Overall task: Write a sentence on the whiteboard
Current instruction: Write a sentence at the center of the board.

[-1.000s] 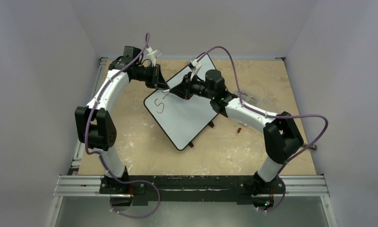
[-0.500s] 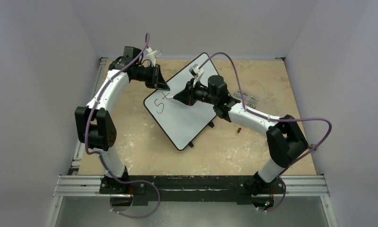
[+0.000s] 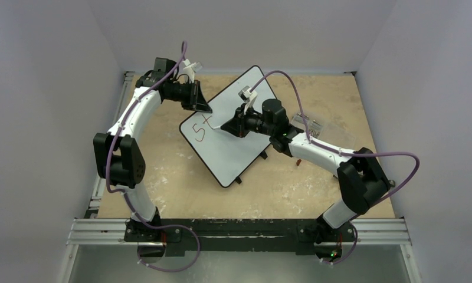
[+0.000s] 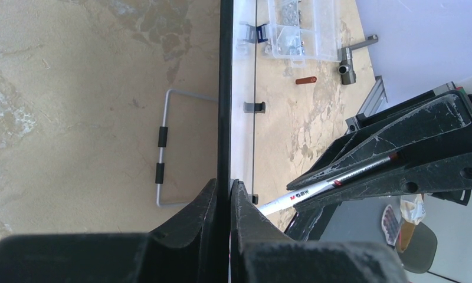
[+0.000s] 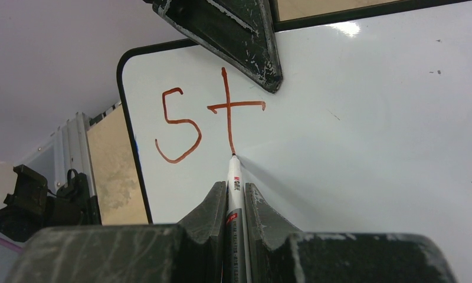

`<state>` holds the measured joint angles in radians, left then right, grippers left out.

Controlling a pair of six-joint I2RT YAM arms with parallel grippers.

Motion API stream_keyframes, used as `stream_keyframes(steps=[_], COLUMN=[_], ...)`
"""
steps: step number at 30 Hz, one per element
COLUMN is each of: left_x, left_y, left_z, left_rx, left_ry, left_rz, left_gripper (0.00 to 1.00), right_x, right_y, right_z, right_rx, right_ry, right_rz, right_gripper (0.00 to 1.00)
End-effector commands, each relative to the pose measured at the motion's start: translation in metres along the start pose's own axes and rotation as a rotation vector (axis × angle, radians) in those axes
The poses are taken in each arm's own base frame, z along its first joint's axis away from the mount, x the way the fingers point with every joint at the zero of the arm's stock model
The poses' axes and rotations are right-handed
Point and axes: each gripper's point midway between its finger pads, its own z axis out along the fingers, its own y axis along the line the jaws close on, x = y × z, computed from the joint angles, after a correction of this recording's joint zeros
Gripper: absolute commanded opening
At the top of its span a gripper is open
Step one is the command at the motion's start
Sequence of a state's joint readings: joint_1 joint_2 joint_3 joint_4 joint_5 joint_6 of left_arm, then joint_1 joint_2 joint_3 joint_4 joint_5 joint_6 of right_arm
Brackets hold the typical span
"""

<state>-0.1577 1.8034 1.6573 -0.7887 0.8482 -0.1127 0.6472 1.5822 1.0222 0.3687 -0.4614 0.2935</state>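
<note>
The whiteboard (image 3: pixel 233 138) lies tilted on the table; it also shows in the right wrist view (image 5: pixel 363 118) and edge-on in the left wrist view (image 4: pixel 225 88). The sentence (image 5: pixel 210 121) reads "St" in reddish-brown near the board's left corner; it also shows from above (image 3: pixel 202 128). My left gripper (image 3: pixel 201 106) is shut on the board's black rim (image 4: pixel 224 188). My right gripper (image 3: pixel 226 125) is shut on the red-and-white marker pen (image 5: pixel 234 183), its tip touching the board at the foot of the "t". The pen also shows in the left wrist view (image 4: pixel 316 187).
A clear plastic box of metal bits (image 4: pixel 295 29) sits by the board's far right side, also seen from above (image 3: pixel 307 124). A small red cap (image 4: pixel 305 80) lies on the table near it. A wire stand (image 4: pixel 163 153) lies under the board.
My right gripper has drawn the pen down and back toward me, finishing the crossed "t" after the "S". The left gripper has stayed clamped on the rim.
</note>
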Motion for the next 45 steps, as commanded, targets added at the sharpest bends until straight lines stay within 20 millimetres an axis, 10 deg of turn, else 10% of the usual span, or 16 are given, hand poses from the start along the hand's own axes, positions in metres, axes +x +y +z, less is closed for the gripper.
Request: stream_keyframes(steps=[1,18,45], left_x=[-0.020,-0.021,-0.021], left_y=[-0.025,-0.029,-0.030], left_z=[-0.018,-0.020,-0.026], left_rx=[0.009,0.005,-0.038], left_ry=[-0.086,-0.101,-0.123], left_rz=[0.138,0.149,0.204], left_gripper=[0.00,0.00,0.00], right_x=[0.008,-0.025,-0.081], right_y=[-0.014,-0.026,-0.024], right_z=[-0.005,0.006,-0.063], right_rx=[0.080,0.145,0.329], right_ry=[0.020,-0.008,-0.211], right_rz=[-0.015,-0.056,-0.028], right_gripper=[0.00,0.00,0.00])
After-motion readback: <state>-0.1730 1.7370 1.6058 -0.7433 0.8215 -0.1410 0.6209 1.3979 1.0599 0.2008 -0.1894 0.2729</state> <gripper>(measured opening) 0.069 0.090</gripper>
